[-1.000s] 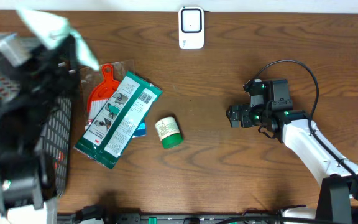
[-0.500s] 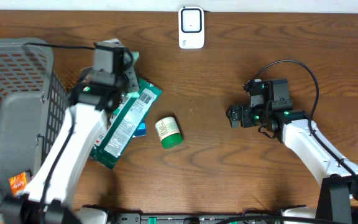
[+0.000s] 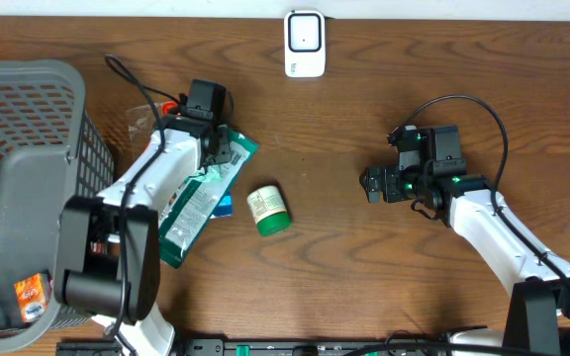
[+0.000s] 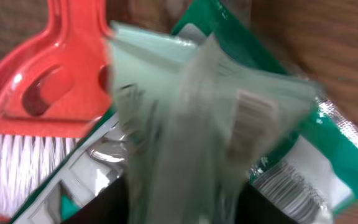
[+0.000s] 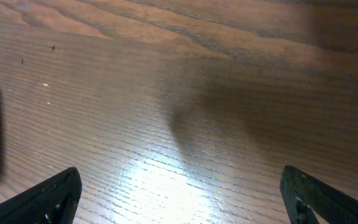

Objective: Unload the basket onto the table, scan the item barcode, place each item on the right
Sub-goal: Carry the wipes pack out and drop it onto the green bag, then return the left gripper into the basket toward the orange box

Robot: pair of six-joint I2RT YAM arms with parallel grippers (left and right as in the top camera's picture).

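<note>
1. Losing the item is the main hazard. A pale green pouch (image 4: 191,124) fills the left wrist view, blurred, directly ahead of the left end effector (image 3: 216,148) and above the pile at the left of the counter (image 3: 344,277). Whether the jaws have hold of it cannot be told — some gap shows between them, but the pouch hides the contact points.
2. If the pouch is loose, it may settle onto the green package (image 3: 201,198) and the red brush (image 4: 48,93) beneath. A later pick could then take two things together.
3. The green package shows a barcode (image 4: 294,180) of its own. Presented together with the pouch, it could give a wrong read at the scanner (image 3: 305,43).
4. The pouch looks thin and limp, so a fold across its code would likely defeat the scan.
5. The scanner stands at the far edge of the counter, well apart from the pile. The path to it looks open.
6. Nearby items:
   - A green-capped bottle (image 3: 268,210) lies just beside the package.
   - A blue item (image 3: 224,206) lies partly under the package.
   - A grey basket (image 3: 28,69) stands left of the arm.
   - A low sweep could knock the bottle — it lies on its side and would roll.
7. The right end effector (image 3: 372,185) hovers over bare wood, jaws fully apart, holding nothing.
</note>
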